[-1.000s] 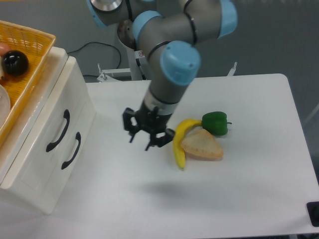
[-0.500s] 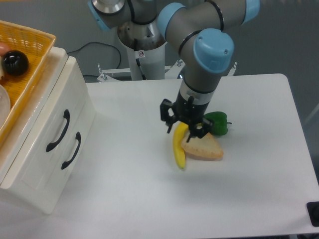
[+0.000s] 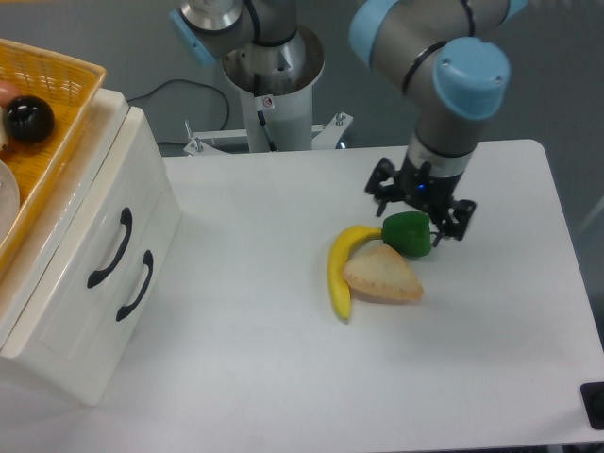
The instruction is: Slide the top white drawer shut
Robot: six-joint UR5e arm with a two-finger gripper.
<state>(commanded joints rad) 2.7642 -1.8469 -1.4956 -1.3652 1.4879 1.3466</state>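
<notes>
Top white drawer (image 3: pixel 94 247) sits at the left of the scene, upper of two in a glossy cream cabinet (image 3: pixel 57 349); its curved black handle (image 3: pixel 110 248) faces right toward the open table. Front looks flush w/ the lower drawer (image 3: pixel 127 293), which has the same black handle. Nothing on the table between the drawer front and the nearest objects.

Gripper (image 3: pixel 421 205) is well apart from the drawer, over the right-centre of the table, pointing down. Fingers spread wide, holding nothing; it hangs well above the far side of a green pepper (image 3: pixel 408 233), not touching it.

Other items: yellow banana (image 3: pixel 340 269) lies curved, its far tip near the pepper. A tan bread wedge (image 3: pixel 382 276) lies just beside the banana on its right, touching or nearly so, and close under the pepper. All three cluster mid-table.

On top of the cabinet: orange woven basket (image 3: pixel 66 90), w/ a black ball (image 3: pixel 28 120) inside and part of a white rounded thing at the left edge, cut off.

Surface: plain white table (image 3: pixel 283 377), matte, rounded far-right corner. Dark object (image 3: pixel 595 404) at near-right edge, cropped. Arm base post (image 3: pixel 269 85) stands at the far edge, cable (image 3: pixel 175 90) running left behind it. Grey floor/wall beyond.
</notes>
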